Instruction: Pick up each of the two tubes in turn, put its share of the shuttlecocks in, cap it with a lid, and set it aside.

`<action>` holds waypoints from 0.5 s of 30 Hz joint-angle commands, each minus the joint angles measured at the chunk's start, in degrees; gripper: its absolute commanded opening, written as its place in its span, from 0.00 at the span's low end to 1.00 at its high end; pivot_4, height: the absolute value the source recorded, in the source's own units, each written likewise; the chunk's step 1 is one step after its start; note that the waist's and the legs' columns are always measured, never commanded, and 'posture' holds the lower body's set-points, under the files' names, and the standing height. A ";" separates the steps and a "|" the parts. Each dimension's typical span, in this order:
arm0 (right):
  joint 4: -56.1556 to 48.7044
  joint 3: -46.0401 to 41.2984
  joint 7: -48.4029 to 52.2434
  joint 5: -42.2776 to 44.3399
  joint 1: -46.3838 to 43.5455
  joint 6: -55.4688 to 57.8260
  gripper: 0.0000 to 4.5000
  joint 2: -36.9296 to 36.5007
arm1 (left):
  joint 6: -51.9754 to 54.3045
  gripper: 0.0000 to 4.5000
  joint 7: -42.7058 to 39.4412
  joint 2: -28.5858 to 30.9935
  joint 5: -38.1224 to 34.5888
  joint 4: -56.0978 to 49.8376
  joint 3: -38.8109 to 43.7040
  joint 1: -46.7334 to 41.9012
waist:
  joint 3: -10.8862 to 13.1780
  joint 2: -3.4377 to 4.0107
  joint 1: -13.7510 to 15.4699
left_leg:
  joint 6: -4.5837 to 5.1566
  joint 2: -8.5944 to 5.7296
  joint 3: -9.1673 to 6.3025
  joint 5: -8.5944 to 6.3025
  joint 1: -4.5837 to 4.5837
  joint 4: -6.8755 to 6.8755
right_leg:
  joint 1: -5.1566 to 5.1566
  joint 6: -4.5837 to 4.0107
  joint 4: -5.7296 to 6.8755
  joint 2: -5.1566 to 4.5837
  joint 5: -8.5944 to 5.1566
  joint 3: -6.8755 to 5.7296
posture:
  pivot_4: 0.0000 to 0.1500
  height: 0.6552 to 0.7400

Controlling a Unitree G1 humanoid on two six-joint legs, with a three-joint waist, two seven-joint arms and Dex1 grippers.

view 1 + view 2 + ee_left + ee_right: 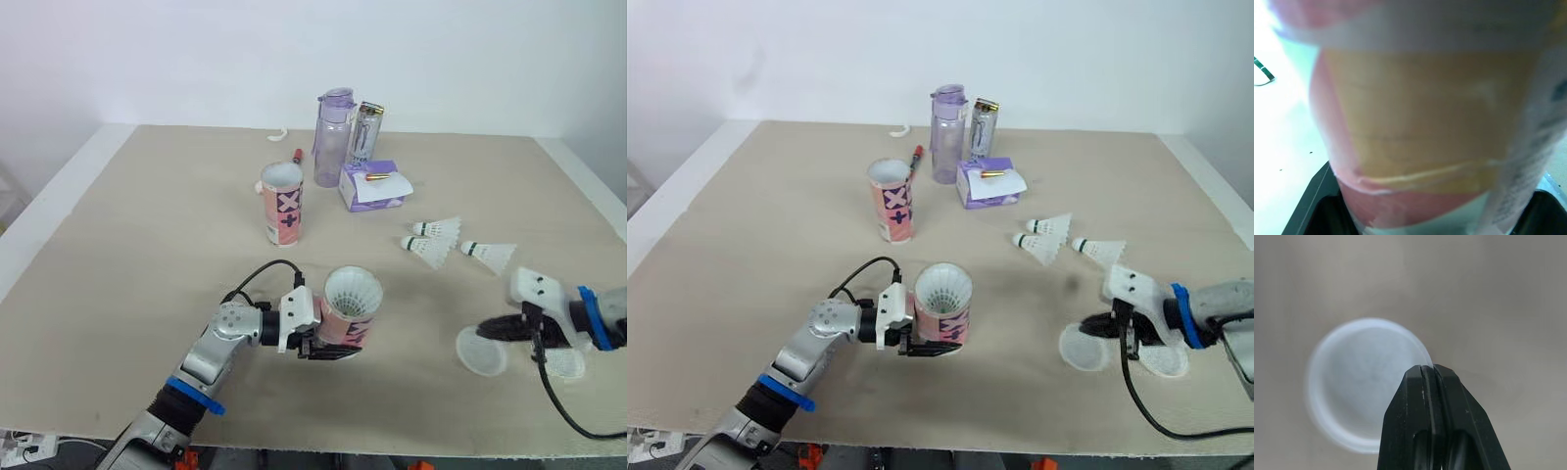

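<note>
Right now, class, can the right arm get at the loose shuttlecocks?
Probably: nothing lies between the right gripper and the shuttlecocks, but its fingers are shut on a lid.

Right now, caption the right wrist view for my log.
Right gripper pinching the rim of a translucent lid.

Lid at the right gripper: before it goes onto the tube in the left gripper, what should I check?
1. Left gripper grips the held tube: ok, mouth facing up.
2. Shuttlecocks loaded in it: ok, feathers fill the mouth; how many, cannot tell.
3. Right gripper shut on the lid at its rim: ok.
4. Lid raised off the table: not ok, it looks to lie flat.
5. Spare lid and standing tube ready for the second round: ok.
6. Three loose shuttlecocks out of the lid's likely path: ok, they lie farther back.
</note>
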 commanded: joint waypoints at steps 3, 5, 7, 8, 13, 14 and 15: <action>-10.06 -3.29 2.40 7.13 -13.96 3.11 0.03 -2.40 | -0.60 0.67 -1.12 1.29 1.53 2.38 -0.64 -0.74 | 0.00 0.07 -0.05 | -0.02 -0.03 -0.04 0.03 0.04 0.02 | 0.00 0.00 0.00 0.04 0.10 0.03 | 1.00 1.00; -13.46 -1.54 3.05 9.43 -20.22 5.24 0.03 -2.21 | -1.03 0.67 -1.03 1.28 2.07 3.09 -0.78 -1.19 | 0.03 0.03 -0.03 | -0.02 0.00 -0.06 0.03 0.04 0.02 | -0.01 -0.03 0.00 0.06 0.08 0.01 | 1.00 1.00; -15.61 0.56 3.43 10.61 -25.68 6.86 0.03 -1.56 | -1.74 0.67 -0.85 1.38 2.91 4.08 -1.12 -1.70 | -0.01 0.23 -0.15 | -0.03 0.04 -0.02 0.02 0.02 -0.03 | -0.10 -0.10 -0.01 0.04 0.03 0.06 | 1.00 1.00; -16.29 1.70 3.67 10.99 -28.02 7.77 0.03 -1.22 | -1.93 0.67 -0.81 1.44 3.19 4.51 -1.30 -1.88 | 0.00 0.23 -0.12 | -0.03 0.02 -0.02 0.02 0.02 -0.07 | -0.11 -0.09 -0.01 0.02 0.02 0.09 | 1.00 1.00; -19.02 8.51 5.02 12.59 -40.41 12.24 0.03 2.94 | -1.53 0.67 -0.21 2.27 5.15 6.47 -2.65 -3.11 | 0.04 0.09 -0.06 | -0.03 0.08 -0.02 0.02 0.01 -0.07 | -0.10 -0.16 -0.12 0.01 0.09 0.00 | 1.00 1.00; -19.38 9.75 5.41 12.61 -42.10 12.80 0.03 3.74 | -1.37 0.67 -0.04 2.24 5.17 6.68 -2.69 -3.27 | 0.04 0.09 -0.04 | -0.03 0.08 -0.03 0.02 0.00 -0.07 | -0.09 -0.16 -0.16 -0.02 0.12 0.00 | 1.00 1.00; -19.84 10.91 5.81 12.64 -43.45 13.23 0.03 4.57 | -1.18 0.67 0.09 2.21 5.17 6.79 -2.73 -3.41 | 0.03 0.09 -0.06 | -0.03 0.09 -0.03 0.02 0.01 -0.06 | -0.09 -0.15 -0.20 -0.04 0.13 -0.01 | 1.00 1.00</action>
